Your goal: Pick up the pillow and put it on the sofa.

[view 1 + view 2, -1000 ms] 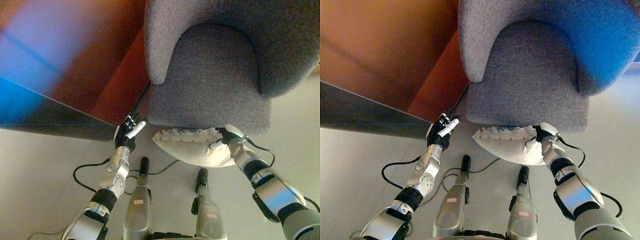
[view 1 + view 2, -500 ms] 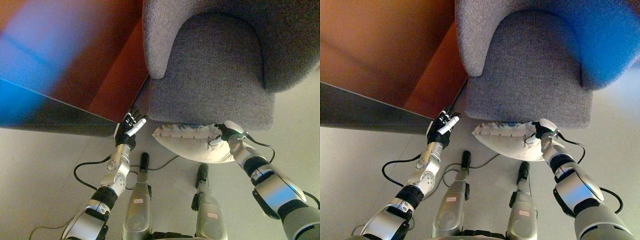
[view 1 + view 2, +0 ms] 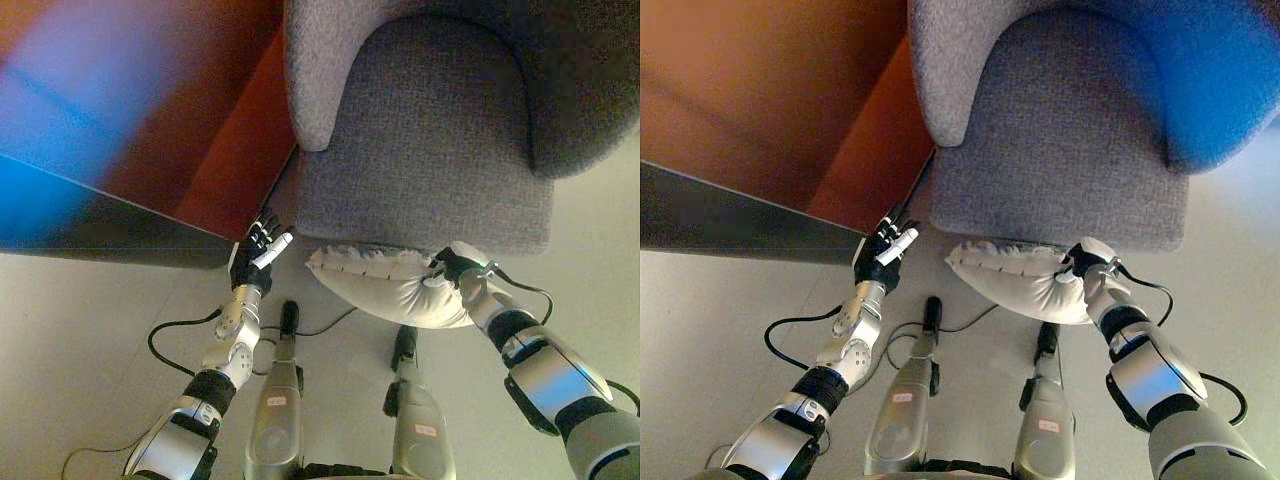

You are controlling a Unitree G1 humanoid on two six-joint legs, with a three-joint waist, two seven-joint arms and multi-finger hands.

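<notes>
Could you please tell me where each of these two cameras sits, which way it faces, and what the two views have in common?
Left eye view: on the robot's head, looking down at the grey sofa seat; both arms show, the left hand open beside the sofa's front corner.
Right eye view: same head, slightly to the side, same downward look; the right hand grips the white pillow.
Shared: both show the pillow held in front of the sofa's front edge, not yet on the seat.

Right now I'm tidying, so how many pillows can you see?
1: a white pillow with a frilled edge, held by the right hand just in front of the grey sofa seat. Others may be out of view.
</notes>
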